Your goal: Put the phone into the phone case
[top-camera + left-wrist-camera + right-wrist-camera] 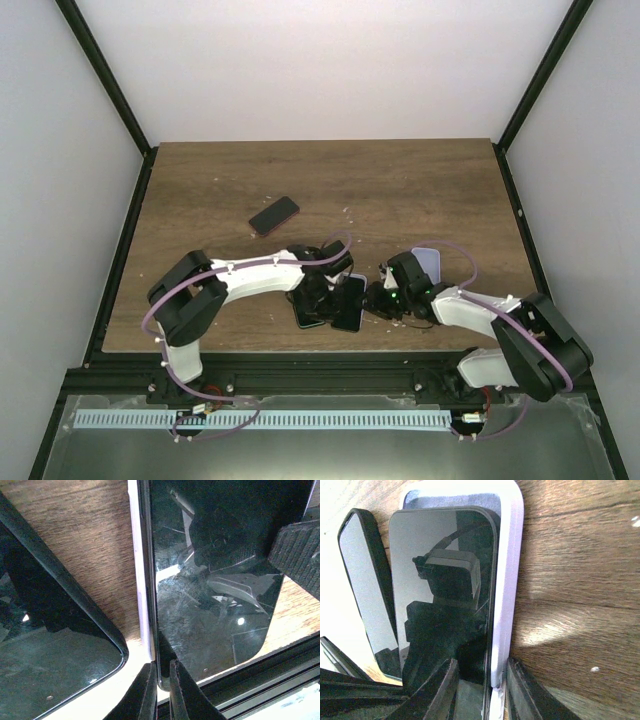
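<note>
Phone [445, 570]: dark glass facing up, lying over the phone case but shifted, its near end sticking out past the case. Its long edge is against the case's side wall, and grey lining shows beyond its top end (it is not pressed fully home).
Phone case [509, 565]: pale, white to lilac, on the table near the front edge, between the two grippers.
Left gripper [162, 682]: fingers almost together, pinching the phone's edge by a corner, just where the pale case wall runs out.
Right gripper [482, 667]: fingers part open astride the case's side wall and the phone's edge together; the wall touches one finger.
Ribbed pad [297, 555]: black, over the phone's far edge in the left wrist view (whose it is I cannot tell).
Second phone [367, 595]: dark with a black rim, just beside the first one on its other side, under the left arm's wrist (it looks tilted rather than flat).
Third phone [274, 215]: black, flat on the table, well apart from the others and farther from the arms.
Table [430, 190]: brown wood grain, with a few pale specks.
</note>
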`<move>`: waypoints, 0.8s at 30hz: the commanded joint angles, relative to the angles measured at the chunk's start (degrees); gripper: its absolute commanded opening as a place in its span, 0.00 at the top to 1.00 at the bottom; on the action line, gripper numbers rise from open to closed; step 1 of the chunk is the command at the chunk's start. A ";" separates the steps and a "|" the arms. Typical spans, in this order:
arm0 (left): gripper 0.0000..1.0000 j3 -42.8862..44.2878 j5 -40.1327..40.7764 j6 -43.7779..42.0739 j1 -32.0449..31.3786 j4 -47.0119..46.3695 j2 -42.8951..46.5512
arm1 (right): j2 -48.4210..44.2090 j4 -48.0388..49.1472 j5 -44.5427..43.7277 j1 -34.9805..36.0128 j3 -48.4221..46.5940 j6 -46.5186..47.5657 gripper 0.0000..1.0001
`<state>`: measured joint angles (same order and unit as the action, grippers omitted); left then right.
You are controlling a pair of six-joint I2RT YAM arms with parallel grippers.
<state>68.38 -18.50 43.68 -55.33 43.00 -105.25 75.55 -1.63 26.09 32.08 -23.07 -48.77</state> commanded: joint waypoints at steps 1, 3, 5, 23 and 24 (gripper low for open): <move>0.90 2.17 3.40 1.26 1.13 -7.47 -0.58 | -1.19 -1.47 -0.68 1.98 0.39 -0.68 0.73; 0.84 1.33 3.65 1.69 1.52 -7.26 1.23 | -2.55 -4.36 -3.09 1.98 -0.89 0.08 0.72; 0.77 -0.41 3.87 1.87 1.68 -7.38 3.42 | -4.09 -7.08 -5.18 1.87 -2.27 1.15 0.69; 0.89 -13.21 -4.69 -0.69 -2.42 -12.94 13.71 | 7.21 -7.48 -9.62 -6.10 -19.55 14.89 0.78; 0.96 -13.45 -5.36 -0.73 -2.41 -13.54 13.28 | 9.00 -7.13 -9.72 -6.19 -20.55 15.19 0.81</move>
<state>55.79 -21.17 43.35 -57.36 33.39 -92.14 79.61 -10.81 17.56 26.74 -39.00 -37.19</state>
